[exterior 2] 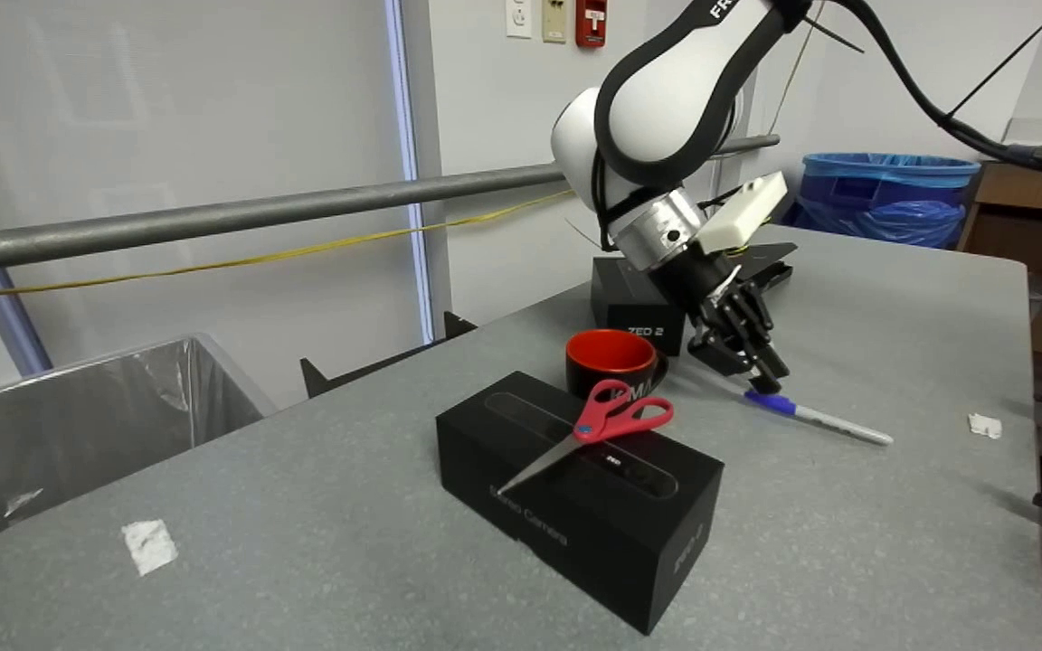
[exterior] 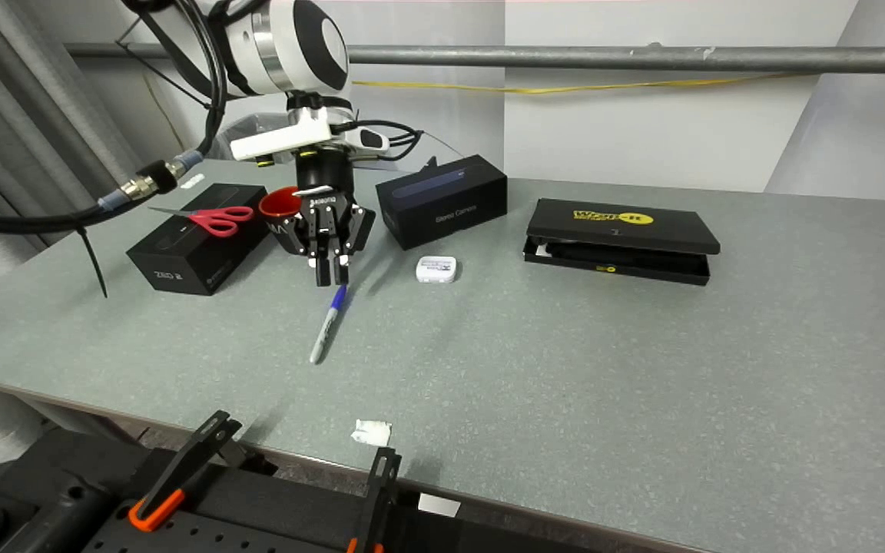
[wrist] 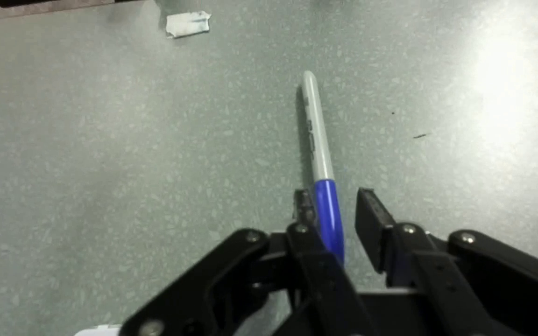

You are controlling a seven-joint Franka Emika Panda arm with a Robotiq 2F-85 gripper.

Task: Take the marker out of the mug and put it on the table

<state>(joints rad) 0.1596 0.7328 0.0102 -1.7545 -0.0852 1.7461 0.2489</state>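
Grey counter (exterior: 604,376) bears the marker (wrist: 319,140), out of the mug (exterior 2: 610,358), beneath the spread gripper (wrist: 336,198); only retreat seems left.

Marker (wrist: 323,168) Is Lying Before the Gripper (wrist: 336,200)

In the wrist view, the marker is lying on the grey table (wrist: 157,163); its blue cap (wrist: 328,210) is pointing towards the gripper, its pale barrel (wrist: 316,116) away. The two black fingers (wrist: 371,212) are standing apart, and the cap is appearing in the gap between them; whether they are touching it, I cannot tell. A white scrap (wrist: 188,24) is lying near the table's edge. A white object (wrist: 98,332), partly cut off, is showing at the bottom border.
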